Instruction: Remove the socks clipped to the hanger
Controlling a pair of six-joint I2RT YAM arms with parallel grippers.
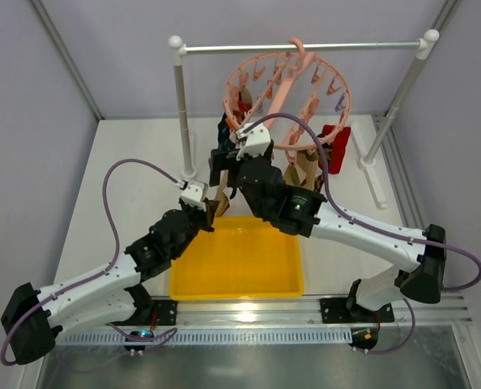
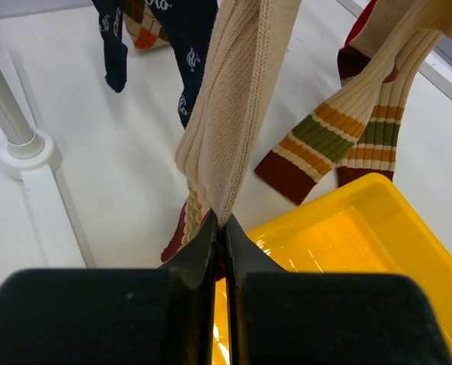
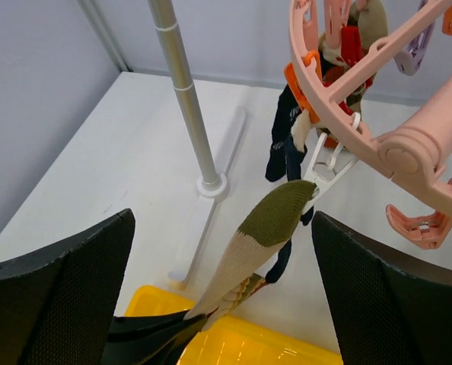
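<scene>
Worktop point(image 1: 127, 154) is white, walled L, R & back. The rail stand point(image 1: 305, 47) spans it beyond the yellow tray point(image 1: 240, 263), which sits by the near edge btw the two arm bases. Hanger point(image 1: 291, 65) hooks on the rail, above & beyond the tray's far edge, ring tilted. Top view gives that layout, but the arms hide most socks there. Only the red sock point(image 1: 335, 146) shows plainly, beyond the tray's far-R corner. L wrist view fills in more: the cream ribbed sock point(image 2: 237, 99) runs taut down into the L pincer point(image 2: 220, 220), which is clamped tight on it by the tray's far-L corner. Striped socks point(image 2: 325, 137) hang w/ their ends near the tray's far rim. Navy sock point(image 2: 192, 46) & argyle sock point(image 2: 146, 26) hang further beyond. R wrist view alone shows the top end: that same sock's olive toe is gripped in a white clip point(image 3: 323, 173) under the ring. R pincer point(image 3: 222, 228) gapes wide, one pad each side of the sock in that view, holding nothing. Can't tell if it's level w/ the sock. Room: broad white worktop L of the tray. The stand's L post foot point(image 2: 20, 156) is near, just beyond the tray's far-L corner. Tray rim is right under the L pincer.
</scene>
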